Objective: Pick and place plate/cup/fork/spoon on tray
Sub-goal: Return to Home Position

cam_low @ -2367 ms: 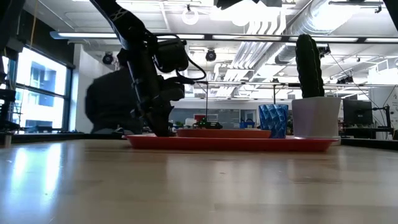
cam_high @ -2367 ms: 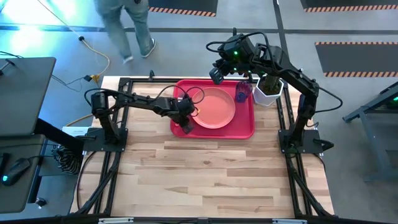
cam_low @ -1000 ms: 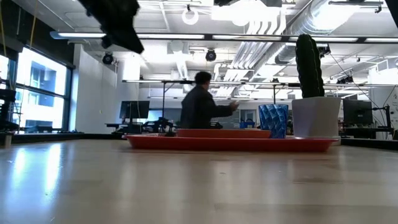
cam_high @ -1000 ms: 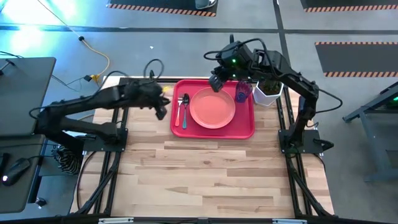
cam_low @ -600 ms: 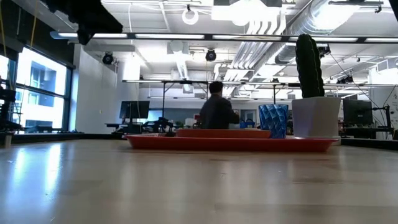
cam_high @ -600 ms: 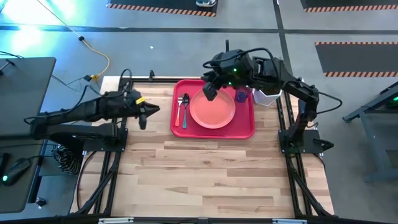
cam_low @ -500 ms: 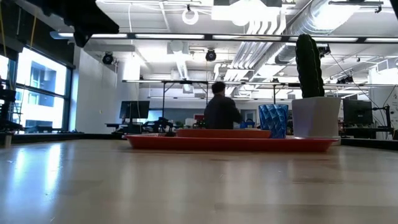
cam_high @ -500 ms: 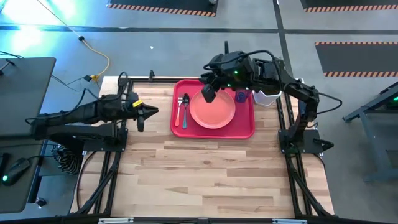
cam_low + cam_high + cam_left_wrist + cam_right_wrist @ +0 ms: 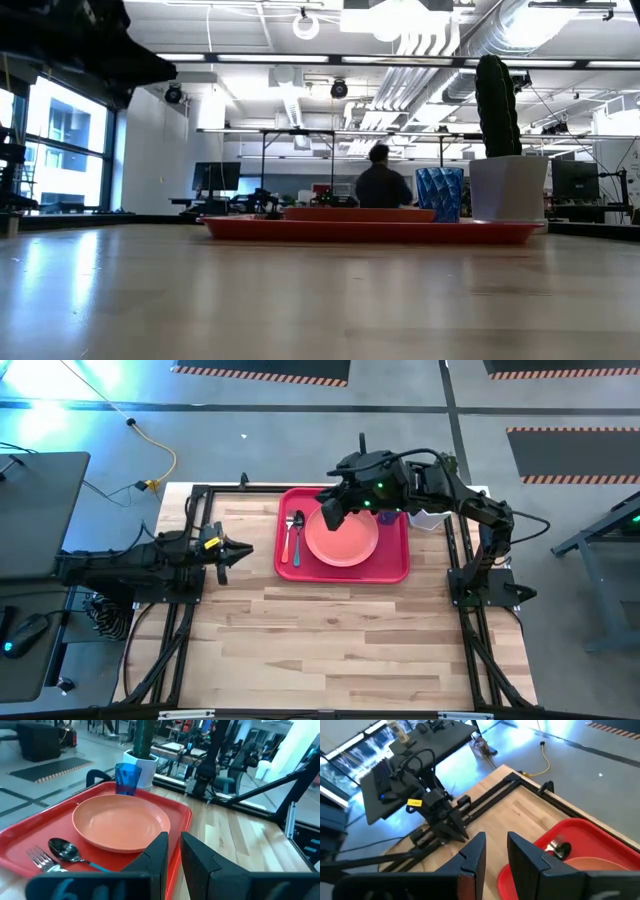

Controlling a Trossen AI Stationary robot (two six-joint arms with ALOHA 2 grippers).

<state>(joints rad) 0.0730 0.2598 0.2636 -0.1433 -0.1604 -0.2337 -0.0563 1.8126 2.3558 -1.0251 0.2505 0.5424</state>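
Moved: left gripper [image 9: 238, 549] pulled back, now well left of large red rectangular plastic tray [image 9: 395, 563]; fingers barely parted, empty.
Right gripper [image 9: 329, 518]: above tray, slightly parted, empty.
On tray: round salmon-pink plate [image 9: 352, 540], probably light, stiff; grip rim.

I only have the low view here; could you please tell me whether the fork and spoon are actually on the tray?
Observer: Yes. The fork and the spoon lie side by side on the tray, to the left of the plate in the high view.
Operator: Thank you. Where is the left pincer?
Observer: The left pincer is over the left side of the table, apart from the tray and holding nothing.
Operator: And the right one?
Observer: The right pincer hangs above the plate's far-left rim, also empty.
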